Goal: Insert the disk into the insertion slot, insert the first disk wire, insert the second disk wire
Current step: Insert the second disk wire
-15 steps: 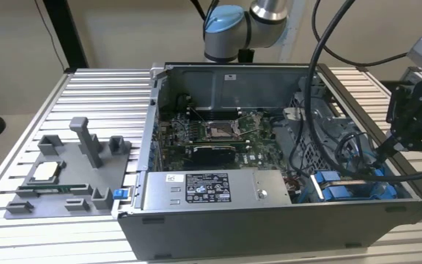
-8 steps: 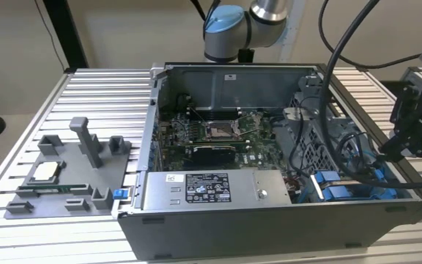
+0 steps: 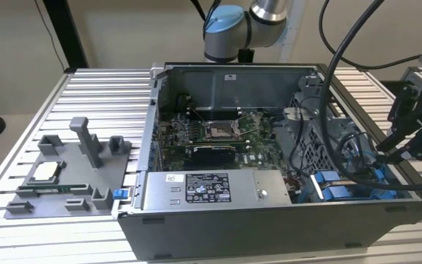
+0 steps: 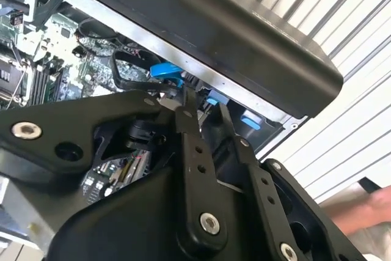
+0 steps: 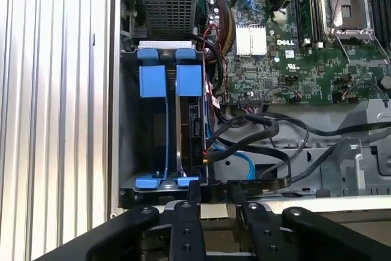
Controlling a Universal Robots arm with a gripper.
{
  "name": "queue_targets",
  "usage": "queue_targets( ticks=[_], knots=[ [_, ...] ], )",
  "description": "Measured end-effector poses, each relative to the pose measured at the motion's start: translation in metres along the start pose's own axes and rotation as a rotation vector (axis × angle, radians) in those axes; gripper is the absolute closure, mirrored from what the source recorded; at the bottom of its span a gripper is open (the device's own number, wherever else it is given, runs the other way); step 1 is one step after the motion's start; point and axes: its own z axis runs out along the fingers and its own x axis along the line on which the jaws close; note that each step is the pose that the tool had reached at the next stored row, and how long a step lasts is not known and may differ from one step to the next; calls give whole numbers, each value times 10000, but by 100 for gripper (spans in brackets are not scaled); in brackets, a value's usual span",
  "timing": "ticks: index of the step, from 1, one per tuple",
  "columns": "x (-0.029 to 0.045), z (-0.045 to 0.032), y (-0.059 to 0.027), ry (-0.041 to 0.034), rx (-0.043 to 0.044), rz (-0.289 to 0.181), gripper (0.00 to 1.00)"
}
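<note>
In the first wrist view the insertion slot [image 5: 160, 151], a grey metal cage, holds two blue carriers side by side. The disk [image 5: 190, 128] stands edge-on in the bay nearer the motherboard, under its blue carrier tab [image 5: 189, 80]. A blue wire [image 5: 246, 164] and black wires [image 5: 269, 128] loop loose just beside the disk's exposed end. My gripper [image 5: 214, 189] hovers over the case rim beside the cage, fingers [image 5: 194, 194] apart with nothing between them. In the exterior view the gripper [image 3: 387, 149] hangs at the case's right wall above the cage [image 3: 337, 186]. Its fingers [image 4: 185, 114] also show in the second wrist view.
The open computer case [image 3: 270, 220] lies on a ribbed metal table, with the motherboard [image 3: 218, 132] and a grey labelled power-supply box [image 3: 204, 190] inside. A grey parts fixture [image 3: 64, 176] sits on the exterior view's left. A hand [image 4: 366, 207] shows beyond the case.
</note>
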Motion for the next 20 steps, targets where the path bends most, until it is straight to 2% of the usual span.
queue_targets(
  ticks=[14,15,20],
  knots=[
    [4,54,-11,-12,0,-2,0],
    [4,55,-11,-16,-1,-3,100],
    [4,56,-11,-24,-1,-4,100]
  ],
)
